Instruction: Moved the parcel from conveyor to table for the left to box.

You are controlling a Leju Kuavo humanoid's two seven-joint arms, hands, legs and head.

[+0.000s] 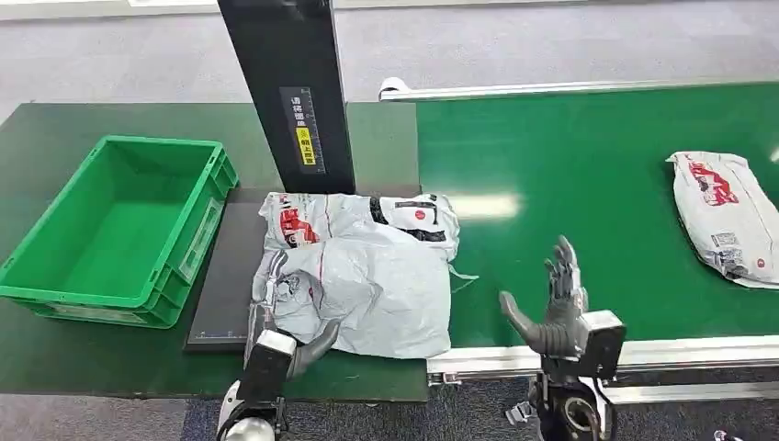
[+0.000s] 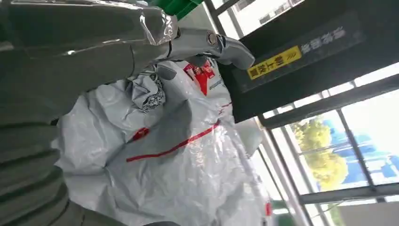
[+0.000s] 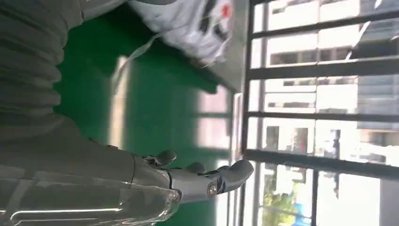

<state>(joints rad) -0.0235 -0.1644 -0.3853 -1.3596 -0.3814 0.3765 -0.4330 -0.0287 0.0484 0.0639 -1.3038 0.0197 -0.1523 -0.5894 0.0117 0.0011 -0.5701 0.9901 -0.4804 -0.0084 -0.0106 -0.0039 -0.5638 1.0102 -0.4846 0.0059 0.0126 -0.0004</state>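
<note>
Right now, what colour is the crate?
Green; the crate shows best in the head view.

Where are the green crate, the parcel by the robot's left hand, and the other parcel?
green crate (image 1: 188,246), head view, right wall
near parcel (image 1: 386,276), head view, middle
far parcel (image 1: 721,216), head view, middle

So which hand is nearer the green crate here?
Left. The left hand rests on the grey parcel on the table, just right of the green crate. The right hand hovers open over the conveyor, beyond the parcel.
</note>
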